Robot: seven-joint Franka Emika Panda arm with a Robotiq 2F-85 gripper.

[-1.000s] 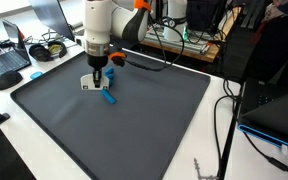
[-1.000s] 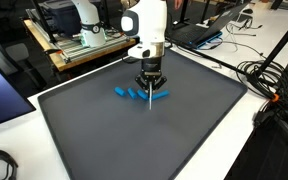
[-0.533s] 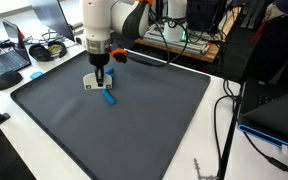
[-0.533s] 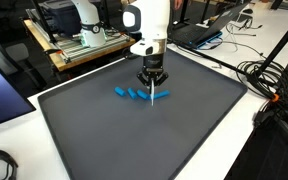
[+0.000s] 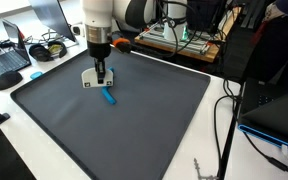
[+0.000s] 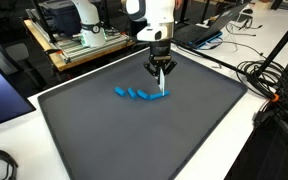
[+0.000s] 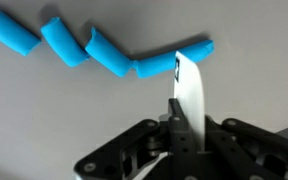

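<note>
My gripper (image 5: 100, 74) (image 6: 160, 68) is shut on a thin flat white card (image 7: 189, 95) that hangs down from the jaws. The card shows face-on in an exterior view (image 5: 89, 82) and edge-on in an exterior view (image 6: 162, 86). Its lower tip bears a small dark mark and hangs just over one end of a zigzag row of blue foam segments (image 7: 84, 45) (image 6: 139, 94) (image 5: 108, 97) lying on the dark grey mat (image 6: 134, 140). In the wrist view the jaws (image 7: 180, 128) sit at the bottom, closed tight on the card.
The mat (image 5: 114, 130) covers a white table. A laptop (image 5: 6, 62), headphones (image 5: 42, 50) and cables lie beyond one mat edge. A wooden bench with electronics (image 6: 79, 45) and another robot base stand behind. Cables and a tripod (image 6: 274, 85) crowd another side.
My gripper has risen and shifted to the right in one exterior view, carrying the white card. The card's tip has moved from the middle of the blue row to its end.
</note>
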